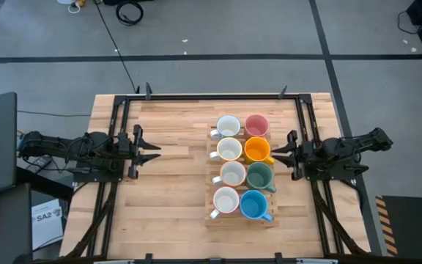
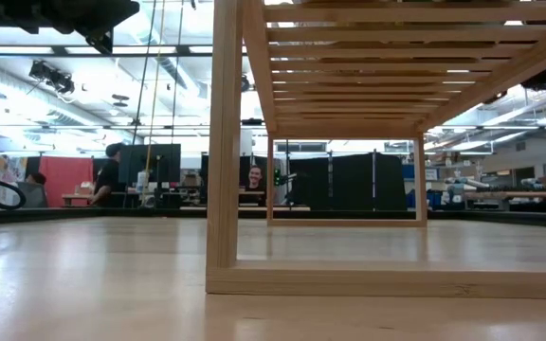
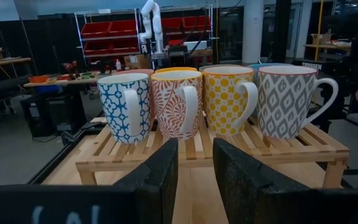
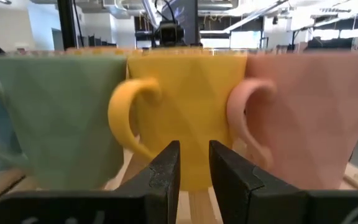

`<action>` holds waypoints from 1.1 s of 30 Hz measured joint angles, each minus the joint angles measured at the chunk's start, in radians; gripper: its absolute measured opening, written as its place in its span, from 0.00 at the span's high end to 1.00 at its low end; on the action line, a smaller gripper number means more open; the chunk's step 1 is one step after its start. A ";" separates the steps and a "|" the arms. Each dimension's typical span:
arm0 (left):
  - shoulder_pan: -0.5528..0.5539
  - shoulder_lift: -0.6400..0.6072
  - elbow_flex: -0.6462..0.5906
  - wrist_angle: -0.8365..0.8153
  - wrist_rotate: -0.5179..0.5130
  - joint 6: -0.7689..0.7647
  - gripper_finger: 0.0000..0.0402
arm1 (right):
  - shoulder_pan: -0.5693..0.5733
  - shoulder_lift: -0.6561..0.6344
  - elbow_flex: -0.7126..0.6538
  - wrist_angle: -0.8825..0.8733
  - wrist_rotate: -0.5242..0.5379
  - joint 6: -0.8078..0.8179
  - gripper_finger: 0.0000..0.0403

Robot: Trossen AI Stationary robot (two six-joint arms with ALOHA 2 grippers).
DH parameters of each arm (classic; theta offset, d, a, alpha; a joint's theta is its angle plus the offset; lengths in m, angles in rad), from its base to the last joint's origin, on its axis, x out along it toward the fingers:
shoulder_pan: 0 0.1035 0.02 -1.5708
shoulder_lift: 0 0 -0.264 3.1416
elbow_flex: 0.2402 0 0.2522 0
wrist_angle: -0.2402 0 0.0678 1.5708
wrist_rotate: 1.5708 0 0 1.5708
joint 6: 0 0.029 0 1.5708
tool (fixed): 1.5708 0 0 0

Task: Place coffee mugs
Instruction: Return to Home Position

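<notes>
Eight coffee mugs stand upright by their bases on a low wooden slat rack (image 1: 240, 220) right of the table's middle. They form two columns. One column is white inside (image 1: 229, 149). The other holds pink (image 1: 256, 125), orange (image 1: 257, 149), dark green (image 1: 259, 174) and blue (image 1: 253, 204). My left gripper (image 1: 154, 152) hovers left of the rack, open by a narrow gap (image 3: 196, 162), facing the patterned white mugs (image 3: 178, 102). My right gripper (image 1: 275, 152), open by a narrow gap (image 4: 194, 162), points at the orange mug (image 4: 179, 93) from close by, without touching it.
Black rails (image 1: 123, 139) run along the table's left, right and far edges. Bare wood lies between the left gripper and the rack and at the near edge. The low view shows the rack's posts (image 2: 224, 142). People sit in the room (image 2: 254, 180) beyond.
</notes>
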 joint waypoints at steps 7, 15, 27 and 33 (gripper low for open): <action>0.000 0.000 0.000 0.000 0.000 0.000 0.73 | 0.000 0.000 -0.019 -0.009 0.000 0.018 0.78; 0.000 0.000 0.000 0.000 0.000 -0.006 0.73 | 0.000 0.000 -0.019 -0.038 0.001 -0.025 0.78; 0.000 -0.030 0.000 -0.072 -0.058 0.020 0.73 | 0.000 0.000 -0.019 -0.033 0.063 -0.057 0.78; 0.036 -0.135 0.000 -0.151 -0.064 0.009 0.73 | 0.000 0.000 -0.019 -0.032 0.062 -0.065 0.78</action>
